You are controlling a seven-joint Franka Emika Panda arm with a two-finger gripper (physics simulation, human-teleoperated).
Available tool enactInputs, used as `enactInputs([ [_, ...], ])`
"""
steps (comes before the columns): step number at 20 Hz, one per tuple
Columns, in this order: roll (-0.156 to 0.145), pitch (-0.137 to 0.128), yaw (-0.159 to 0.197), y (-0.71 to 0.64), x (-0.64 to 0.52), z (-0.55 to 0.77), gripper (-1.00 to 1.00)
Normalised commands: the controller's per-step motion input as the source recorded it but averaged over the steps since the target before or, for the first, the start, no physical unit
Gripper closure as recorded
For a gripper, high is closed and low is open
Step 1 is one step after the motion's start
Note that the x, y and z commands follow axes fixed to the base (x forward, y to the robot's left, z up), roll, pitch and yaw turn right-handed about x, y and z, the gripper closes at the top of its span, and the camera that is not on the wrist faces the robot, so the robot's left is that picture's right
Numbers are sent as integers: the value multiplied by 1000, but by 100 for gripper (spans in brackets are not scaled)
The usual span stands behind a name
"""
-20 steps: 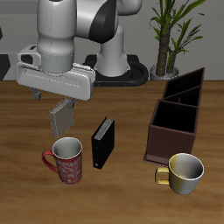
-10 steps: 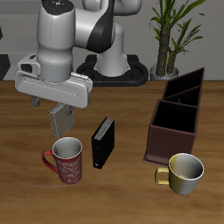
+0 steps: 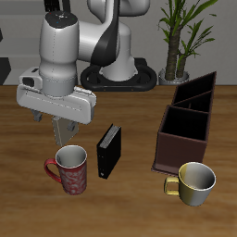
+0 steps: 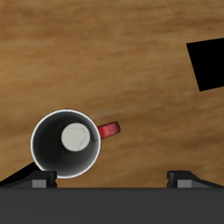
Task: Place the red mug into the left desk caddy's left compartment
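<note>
I have the claw (image 3: pixel 63 129) hanging just above the red mug (image 3: pixel 70 169), fingers spread wide and empty. The mug stands upright on the table (image 3: pixel 130 208) near its front edge, handle out to one side, close beside a small black book (image 3: pixel 109 150). The left desk caddy (image 3: pixel 188 120) sits well apart, with a yellow-gold mug (image 3: pixel 193 181) before it.

From my seat the light is even and soft, coming from overhead. No shadows show on the surface (image 3: pixel 139 199) under the objects. The yellow-gold mug (image 3: pixel 195 182) carries a mild sheen, no harsh glare. Both views are low-resolution and slightly soft; the black book (image 4: pixel 207 66) is flat black, possibly crushed detail.
</note>
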Motion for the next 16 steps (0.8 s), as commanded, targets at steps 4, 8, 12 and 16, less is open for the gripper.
enactInputs([
  [4,4,24,-24,-80,123,-323,-100],
  [8,-11,16,-17,-57,39,-238,-100],
  [12,16,27,-18,-6,15,-328,-100],
  [16,37,29,7,71,28,-295,-100],
])
